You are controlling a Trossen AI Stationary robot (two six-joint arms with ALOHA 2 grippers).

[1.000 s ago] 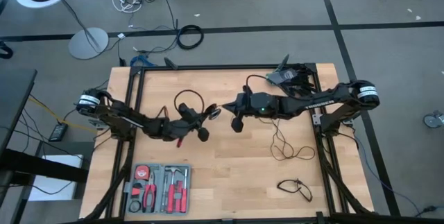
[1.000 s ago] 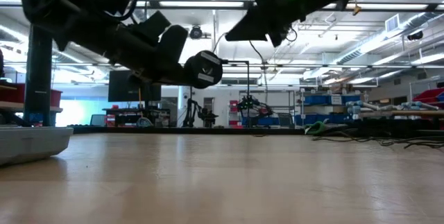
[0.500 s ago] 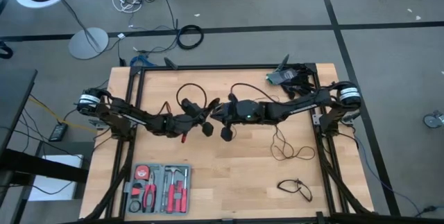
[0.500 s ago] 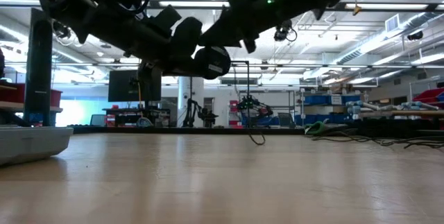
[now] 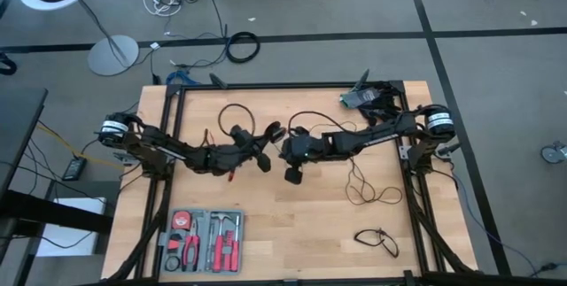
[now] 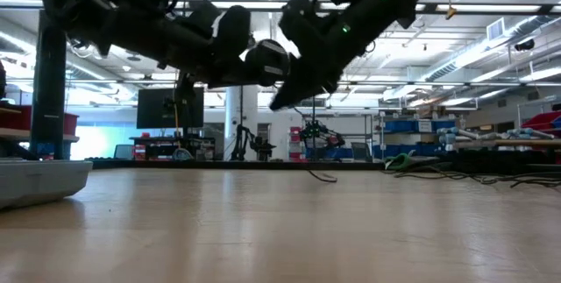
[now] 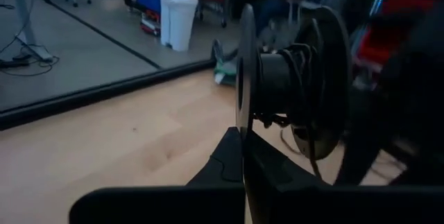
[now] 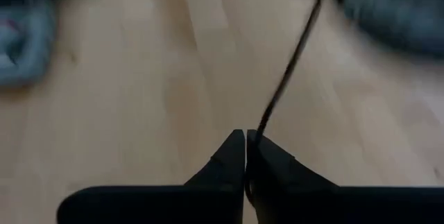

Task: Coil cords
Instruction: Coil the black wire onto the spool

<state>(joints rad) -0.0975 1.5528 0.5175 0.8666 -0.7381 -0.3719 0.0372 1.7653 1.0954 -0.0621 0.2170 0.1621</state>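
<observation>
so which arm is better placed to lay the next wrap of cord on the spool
The right. Its hand is shut on the thin black cord beside the spool, while the left hand is clamped on the black round spool's rim.

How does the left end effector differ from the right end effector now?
The left end effector grips a round reel by its flat rim; the right end effector pinches one thin cord. The left reaches from the table's left side, the right from its right side. Both are shut and raised above the table.
</observation>
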